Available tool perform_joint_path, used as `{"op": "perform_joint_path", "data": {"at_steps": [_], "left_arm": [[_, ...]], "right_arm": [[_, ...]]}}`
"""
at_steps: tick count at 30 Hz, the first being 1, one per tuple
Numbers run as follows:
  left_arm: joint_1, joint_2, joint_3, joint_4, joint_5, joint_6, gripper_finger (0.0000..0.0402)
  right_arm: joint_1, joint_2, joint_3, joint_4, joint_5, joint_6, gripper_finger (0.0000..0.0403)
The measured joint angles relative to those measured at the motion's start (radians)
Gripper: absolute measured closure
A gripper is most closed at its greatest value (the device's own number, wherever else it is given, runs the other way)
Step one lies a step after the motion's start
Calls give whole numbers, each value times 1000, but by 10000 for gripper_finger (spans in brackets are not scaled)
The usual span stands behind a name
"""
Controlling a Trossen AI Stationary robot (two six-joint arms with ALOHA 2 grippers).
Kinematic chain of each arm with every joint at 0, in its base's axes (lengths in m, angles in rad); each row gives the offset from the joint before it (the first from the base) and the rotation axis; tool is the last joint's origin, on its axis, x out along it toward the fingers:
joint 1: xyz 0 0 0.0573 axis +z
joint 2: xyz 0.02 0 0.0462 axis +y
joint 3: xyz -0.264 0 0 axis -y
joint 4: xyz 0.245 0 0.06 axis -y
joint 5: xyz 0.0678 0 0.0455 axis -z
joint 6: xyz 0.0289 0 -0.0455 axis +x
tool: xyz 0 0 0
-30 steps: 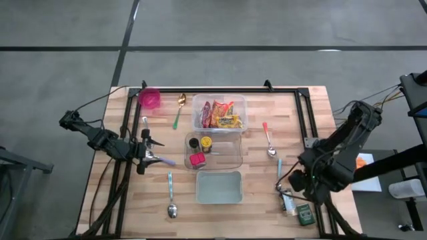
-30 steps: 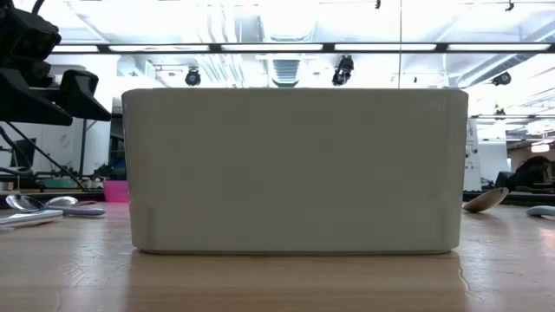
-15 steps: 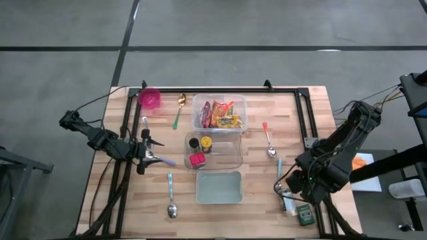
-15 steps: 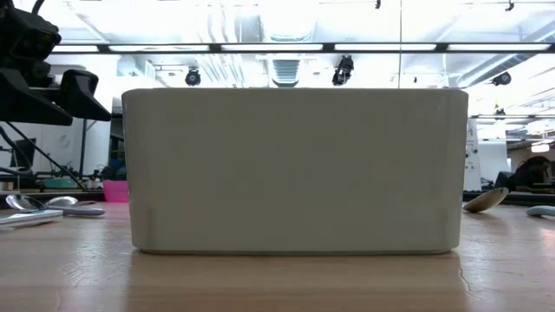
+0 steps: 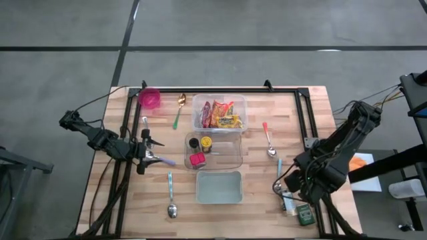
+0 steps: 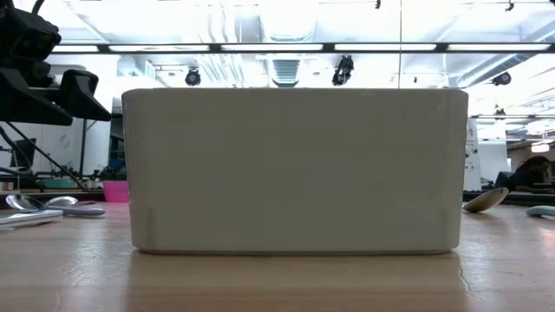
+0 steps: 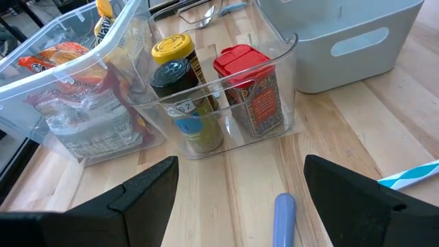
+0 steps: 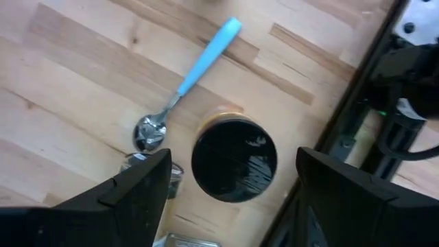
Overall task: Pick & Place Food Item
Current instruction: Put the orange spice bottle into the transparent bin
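Black-lidded jar (image 8: 234, 161) upright on bench (image 8: 82, 75), between wide-open right gripper (image 8: 230, 180) fingers, not gripped. Left gripper (image 7: 236, 189) wide open, empty.

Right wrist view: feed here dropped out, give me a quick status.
Right gripper open above black-lidded jar, not gripping. Left gripper open, waiting by clear bin. Blue-handled spoon lies beside the jar.

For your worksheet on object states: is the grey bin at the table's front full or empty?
Empty. The high view looks straight into the grey bin and shows only its bare pale floor.
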Motion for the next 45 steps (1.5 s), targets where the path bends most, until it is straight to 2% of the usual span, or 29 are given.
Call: {"op": "perform_joint_path", "data": {"at_steps": [13,25,28,34,41,45], "left_arm": [[0,0,0,0,0,0,85],[0,0,0,0,0,0,85],[0,0,0,0,0,0,85],[0,0,0,0,0,0,85],[0,0,0,0,0,0,85],[0,0,0,0,0,0,85]], "right_arm": [[0,1,-97,94,7,2,97],[0,-2,-113,130,9,1,203],[0,-2,-114,133,9,0,204],[0,-2,-114,139,8,0,179],[0,-2,-114,141,10,0,202],[0,-1,-115,141,10,0,200]]}}
